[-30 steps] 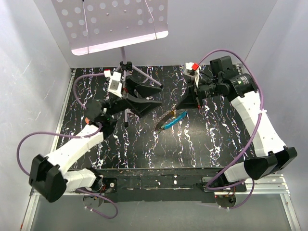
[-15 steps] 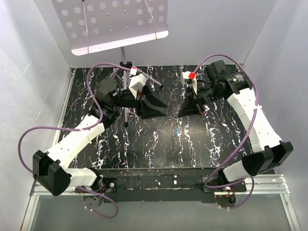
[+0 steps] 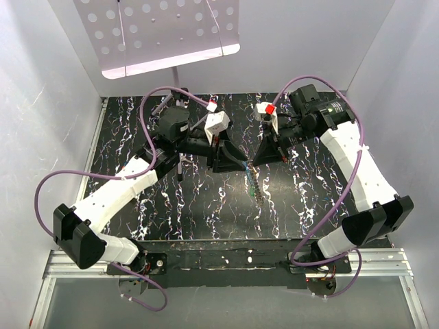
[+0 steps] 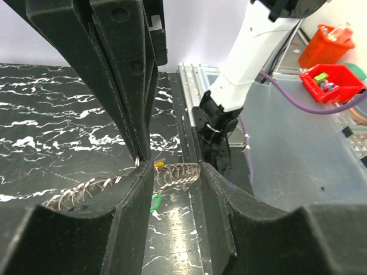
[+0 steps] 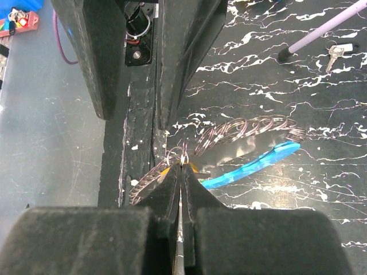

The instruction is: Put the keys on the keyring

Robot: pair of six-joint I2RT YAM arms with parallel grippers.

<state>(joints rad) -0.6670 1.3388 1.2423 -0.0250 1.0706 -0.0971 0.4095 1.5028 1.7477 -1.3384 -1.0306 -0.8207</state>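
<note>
The keyring (image 5: 241, 129) is a long coil of thin wire rings; in the top view it hangs above the table (image 3: 256, 181). My right gripper (image 5: 182, 166) is shut on one ring of it. The blue key (image 5: 268, 159) lies along the coil, and the yellow-orange key head (image 5: 164, 171) peeks out behind the right fingertips. My left gripper (image 4: 175, 172) faces the right one (image 3: 255, 162) tip to tip. Its jaws stand apart with a stretch of keyring coil (image 4: 179, 172) between the tips, a yellow bit (image 4: 159, 164) beside it. The left gripper (image 3: 236, 163) holds nothing that I can see.
A purple-legged stand (image 3: 177, 127) with a perforated white plate (image 3: 164, 34) rises behind the left arm. A loose silver key (image 5: 332, 54) lies by one stand leg. A small green bit (image 4: 155, 201) hangs with the keyring above the black marbled table (image 3: 171, 205). Red bins (image 4: 332, 83) stand beyond the table edge.
The left arm has swung right until its gripper meets the right one, and its jaws have narrowed. The right gripper has sunk slightly, and the keyring now hangs beneath it.
</note>
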